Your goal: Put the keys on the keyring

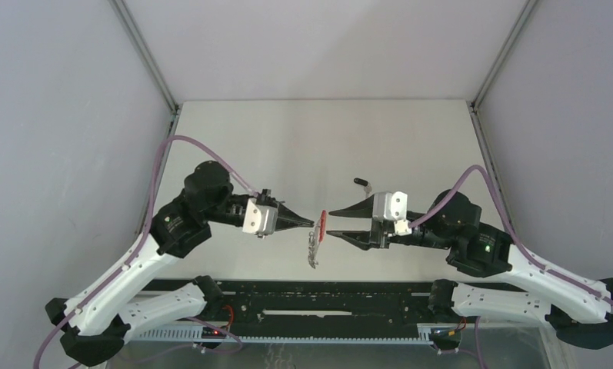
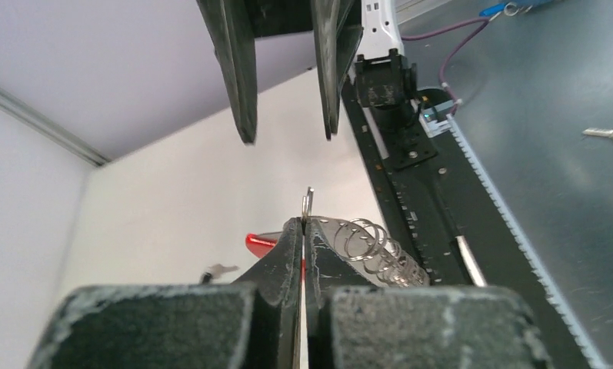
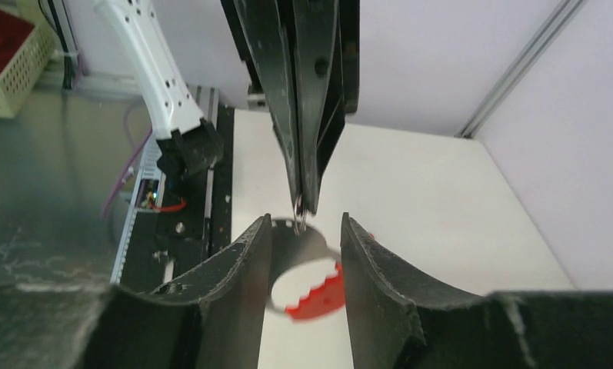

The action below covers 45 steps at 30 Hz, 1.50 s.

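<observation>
My left gripper (image 1: 312, 224) is shut on the keyring (image 1: 319, 224) and holds it above the table by a small metal loop at its edge. The keyring's red arc (image 3: 318, 298) and silver-grey part hang below the shut tips (image 2: 304, 223), and its row of small metal loops (image 2: 376, 247) trails down (image 1: 312, 250). My right gripper (image 1: 331, 223) is open, with both fingertips just to the right of the keyring (image 3: 288, 244), not gripping it. The black-headed key (image 1: 362, 183) lies on the table behind the right gripper and shows small in the left wrist view (image 2: 214, 270). A bit of the red-tagged key shows just past the right finger in the right wrist view.
The black rail (image 1: 311, 296) with both arm bases runs along the near table edge. A loose silver key (image 2: 609, 134) lies on the grey surface beyond the rail. A cream basket (image 3: 7, 61) stands off the table. Grey walls enclose the table.
</observation>
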### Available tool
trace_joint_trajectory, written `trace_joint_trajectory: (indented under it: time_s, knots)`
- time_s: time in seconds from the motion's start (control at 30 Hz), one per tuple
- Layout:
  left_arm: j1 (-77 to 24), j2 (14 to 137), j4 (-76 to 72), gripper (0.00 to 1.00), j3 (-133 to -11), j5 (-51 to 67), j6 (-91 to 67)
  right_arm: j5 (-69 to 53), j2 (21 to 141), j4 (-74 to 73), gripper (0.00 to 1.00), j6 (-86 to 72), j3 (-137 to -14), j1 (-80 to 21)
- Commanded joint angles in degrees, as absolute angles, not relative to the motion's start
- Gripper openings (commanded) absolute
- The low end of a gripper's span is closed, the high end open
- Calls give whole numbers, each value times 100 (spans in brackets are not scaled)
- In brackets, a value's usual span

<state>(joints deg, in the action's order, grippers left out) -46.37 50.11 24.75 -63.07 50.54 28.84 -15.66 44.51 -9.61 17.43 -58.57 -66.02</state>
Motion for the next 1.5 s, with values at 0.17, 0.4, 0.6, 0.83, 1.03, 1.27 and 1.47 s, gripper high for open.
trace_joint_trajectory:
  time_s: [0.17, 0.4, 0.6, 0.83, 1.03, 1.27, 1.47]
  knots:
    - [-5044, 4464, 2476, 0, -6256, 4896, 5432, -1703, 4472, -1492, 43, 2083, -6029, -6687]
    - [-5226, 4455, 2851, 0, -6269, 4642, 6248, -1054, 4566, -1309, 42, 2331, -6028, -7146]
    - [-5286, 4517, 2968, 0, -6356, 4437, 6153, -266, 4664, -1175, 42, 2716, -6029, -7662]
    - [-5372, 4579, 3006, 0, -6420, 4260, 5938, 225, 4929, -1097, 40, 3008, -6144, -7955]
    - [-5379, 4562, 3004, 0, -6431, 4236, 5823, 356, 5049, -1093, 36, 3063, -6202, -8005]
    - [-5388, 4531, 2997, 0, -6391, 4253, 5719, 437, 5069, -975, 15, 3016, -6214, -8015]
    - [-5414, 4523, 2882, 0, -6381, 4271, 5510, 560, 5130, -992, 0, 2877, -6214, -8016]
